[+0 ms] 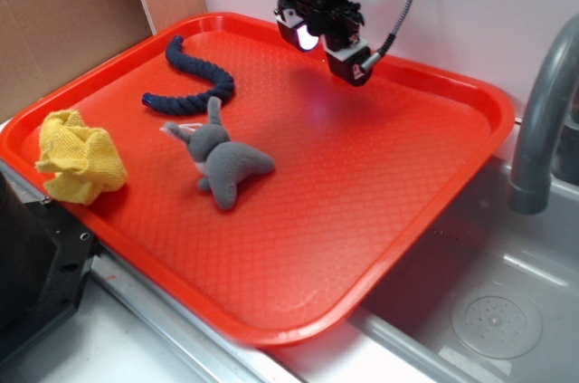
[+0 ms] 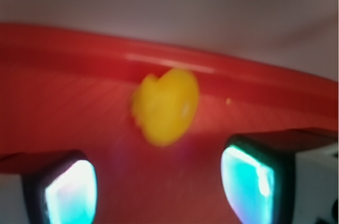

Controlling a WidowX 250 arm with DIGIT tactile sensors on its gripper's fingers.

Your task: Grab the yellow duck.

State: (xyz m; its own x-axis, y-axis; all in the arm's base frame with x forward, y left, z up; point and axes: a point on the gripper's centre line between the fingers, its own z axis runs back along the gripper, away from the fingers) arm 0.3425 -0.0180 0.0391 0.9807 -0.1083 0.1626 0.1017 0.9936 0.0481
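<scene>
A: In the exterior view, where does the gripper sit?

B: Above the far part of the red tray, close to its back rim. The fingers are spread apart with nothing between them; one pad glows pale. I can't make out the yellow duck from this side; the gripper body covers that spot.

A: What else lies on the tray?

B: A grey plush mouse near the tray's middle, lying on its side. A dark blue rope curls behind it, toward the tray's back left rim, its end just beside the mouse's ear. A crumpled yellow terry cloth sits at the tray's left rim, well apart from the gripper. To the right of the tray there is a grey sink with a faucet.

A: And the wrist view?

B: It is blurred. The yellow duck rests on the tray right against the back rim, ahead of the gripper. The two fingers show at the bottom corners, wide open, their pads lit cyan. The duck lies beyond the gap between them, apart from both; neither pad touches it. The fingers hold nothing.
</scene>
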